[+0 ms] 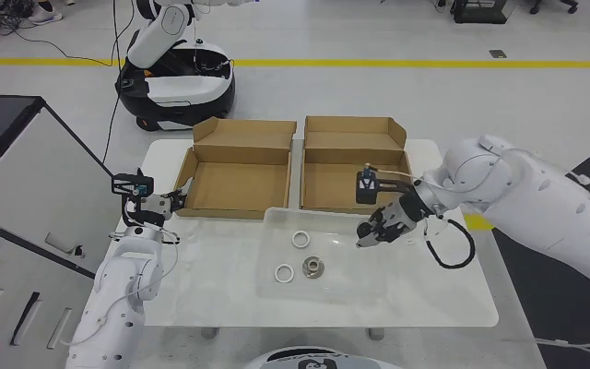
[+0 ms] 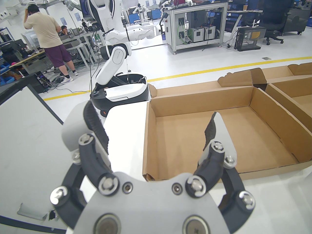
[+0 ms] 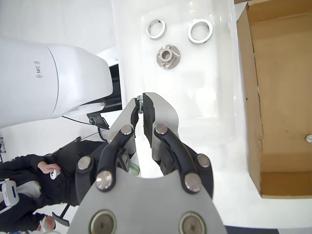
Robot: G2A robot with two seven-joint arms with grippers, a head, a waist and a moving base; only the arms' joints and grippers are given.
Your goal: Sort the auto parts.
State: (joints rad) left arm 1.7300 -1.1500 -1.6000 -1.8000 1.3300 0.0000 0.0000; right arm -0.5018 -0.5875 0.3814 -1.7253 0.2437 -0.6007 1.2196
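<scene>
Since the job is sorting, the clear plastic tray (image 1: pixel 369 277) in the middle of the white desk (image 1: pixel 221 295) serves as the stock bin, and everything else is arranged around it. Inside it lie two metal rings, one (image 3: pixel 149 30) at the tray's left part and the other (image 3: pixel 191 34) nearer its far wall. A flanged hub (image 3: pixel 174 58) sits just beside them, and all three lie apart from each other.

The right hand (image 3: pixel 139 108) hangs over the tray's right end, pinched narrow on a small bolt (image 3: pixel 139 103). It grips the bolt at the very tips of its pads, I'd guess so that a slight opening will drop it cleanly.

Just beyond the tray's far edge stand two open cardboard boxes side by side, apparently one for each kind of part. On the floor of the right cardboard box (image 1: pixel 350 180) there is already a small bolt-like piece (image 3: pixel 308 138). That is probably where the held bolt belongs, and it would explain why this arm is the one carrying it.

Off the tray's left end, the left hand (image 2: pixel 151 113) hovers by the near corner of the left cardboard box (image 1: pixel 235 180). Its jaws are spread wide and hold nothing. It seems parked clear of the tray so the working arm has room, yet close enough to take the rings.
</scene>
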